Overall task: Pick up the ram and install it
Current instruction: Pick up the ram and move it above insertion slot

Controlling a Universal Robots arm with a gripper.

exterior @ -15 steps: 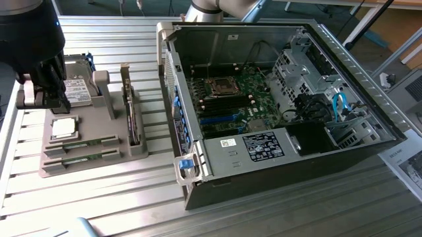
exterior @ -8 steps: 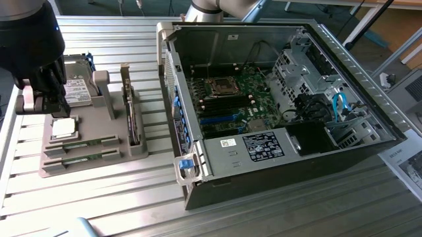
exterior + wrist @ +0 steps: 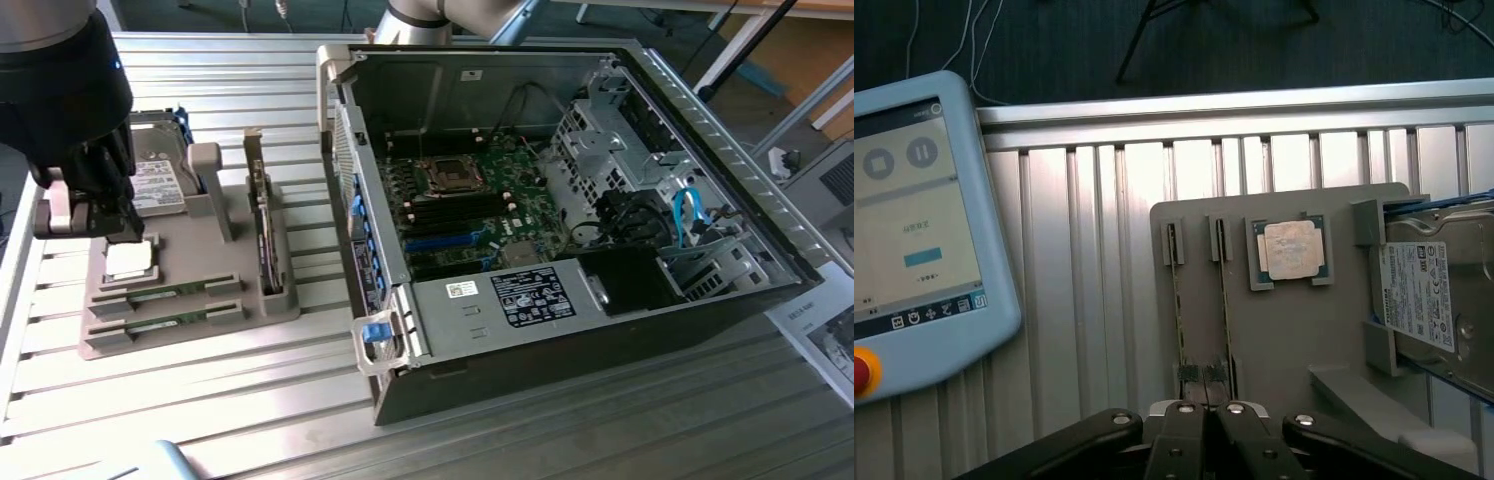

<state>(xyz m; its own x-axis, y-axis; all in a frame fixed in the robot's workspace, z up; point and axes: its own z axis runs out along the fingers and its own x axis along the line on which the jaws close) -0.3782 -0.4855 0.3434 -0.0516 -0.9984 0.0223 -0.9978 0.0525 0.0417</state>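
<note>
The claw (image 3: 1204, 420) is closed, its tips pressed together with nothing between them. It hangs over the grey holder (image 3: 1294, 340) on the worktop (image 3: 1084, 250). The ram sticks (image 3: 1225, 300) stand on edge in two neighbouring slots of that holder, just ahead of the claw's tips, beside the square chip (image 3: 1291, 250).

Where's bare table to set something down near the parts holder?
Bare slats lie between the parts holder and the teach pendant, and a narrow strip between holder and computer case. The holder itself is crowded, with the end effector above it.
</note>
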